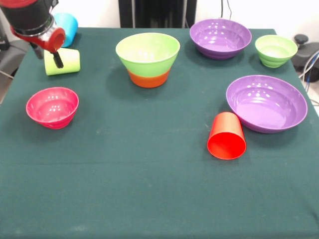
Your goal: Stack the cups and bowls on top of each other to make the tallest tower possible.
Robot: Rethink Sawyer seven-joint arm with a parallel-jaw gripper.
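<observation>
Lime cup (63, 61) on side, light, slick plastic, rolls easy; best pinched across rim. Hand (52, 52) right over it, can't tell if apart or clamped.

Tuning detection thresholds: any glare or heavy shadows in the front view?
Front view: small white glare spots inside the pink bowl and both purple bowls; soft shadows only, a faint one left of the tower; the gripper covers part of the green cup, fingers too dark to read.
</observation>
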